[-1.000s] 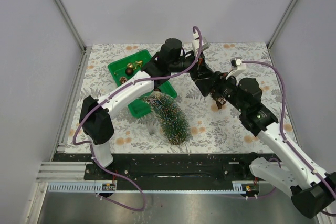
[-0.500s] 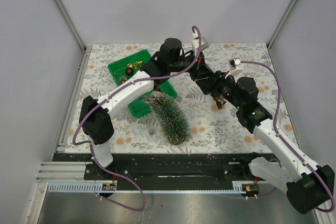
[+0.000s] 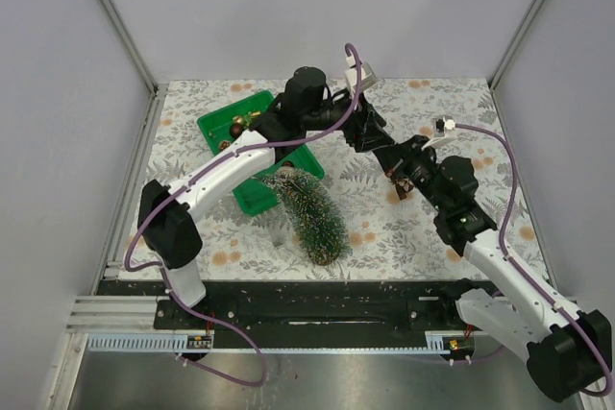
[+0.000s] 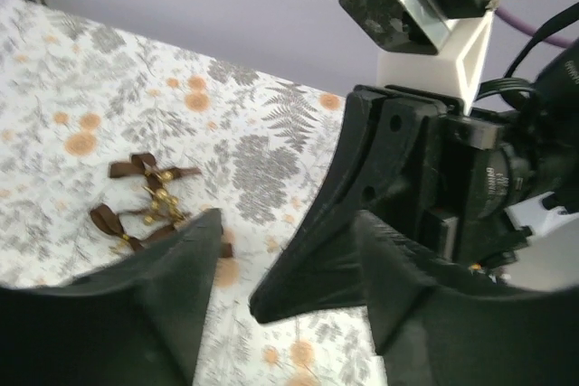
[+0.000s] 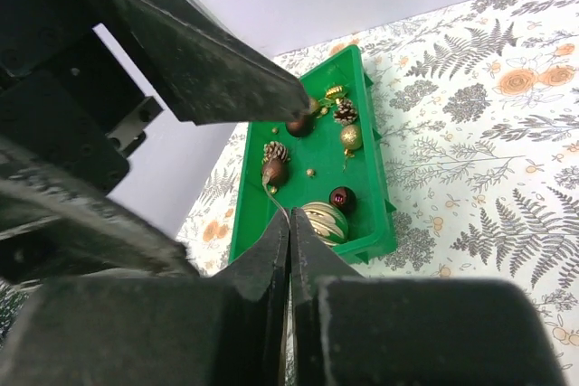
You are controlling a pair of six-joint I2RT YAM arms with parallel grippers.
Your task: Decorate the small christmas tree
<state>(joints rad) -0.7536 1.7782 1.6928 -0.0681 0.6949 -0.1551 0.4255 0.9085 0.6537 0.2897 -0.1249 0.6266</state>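
Note:
The small christmas tree (image 3: 312, 213) is dark green and frosted, and sits slanted just in front of the green tray (image 3: 252, 201); its base is hidden. Both grippers meet above the table's middle. My right gripper (image 5: 289, 223) is shut on a thin string, which dangles past the fingertips. In the top view the right gripper (image 3: 386, 153) sits just right of my left gripper (image 3: 362, 132). My left gripper (image 4: 288, 223) is open; its fingers (image 4: 181, 287) straddle the right gripper's black finger without touching it.
The green tray (image 5: 375, 187) holds a gold-and-green striped ball (image 5: 324, 221), a dark red ball (image 5: 342, 198), a gold ball (image 5: 351, 137), a pinecone (image 5: 345, 112) and a brown ball (image 5: 300, 124). Brown bows with gold beads (image 4: 145, 196) lie on the floral cloth. Grey walls enclose the table.
The left gripper has opened and pulled slightly back and left. The right gripper has shut on a thin string, and the right arm has drawn back slightly from the left gripper.

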